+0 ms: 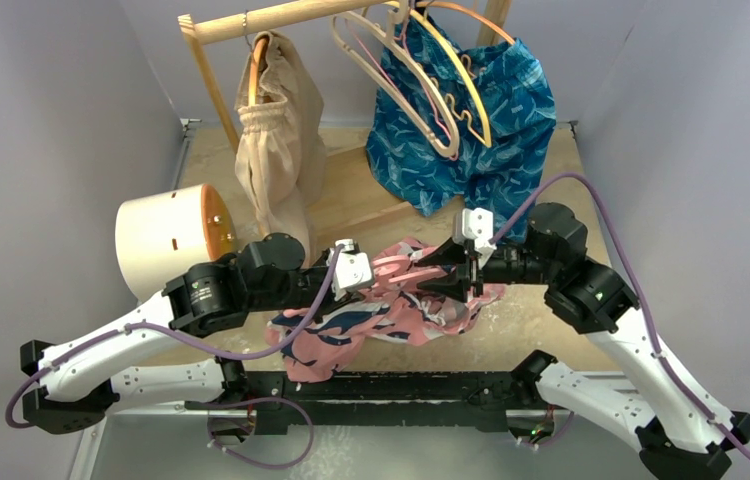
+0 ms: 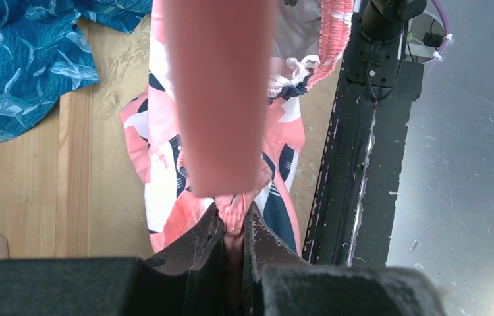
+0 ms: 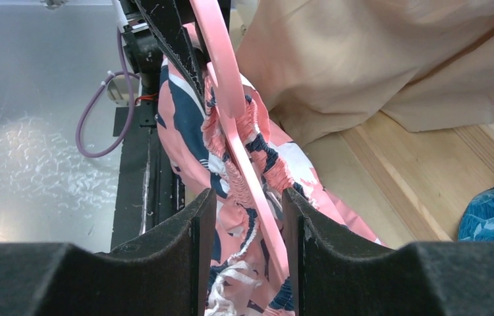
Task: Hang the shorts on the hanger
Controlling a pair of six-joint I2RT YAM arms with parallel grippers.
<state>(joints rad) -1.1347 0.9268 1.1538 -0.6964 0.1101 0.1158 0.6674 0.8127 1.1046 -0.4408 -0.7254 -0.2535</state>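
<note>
Shorts bunched around hanger

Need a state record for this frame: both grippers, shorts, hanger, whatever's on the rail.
left gripper: shut, pinching the shorts' waistband
right gripper: jaws straddle the shorts fabric and one hanger arm; grip unclear
shorts: bunched between the two grippers, lower part drooping toward the table
hanger: pink, arm running along the gathered waistband
rail: beige shorts and blue shorts hanging

Top camera: high, behind arm bases, looks down over whole light wooden table. Wrist cameras: very close, low, facing each other; all three share pink leafy-print fabric shorts
</note>
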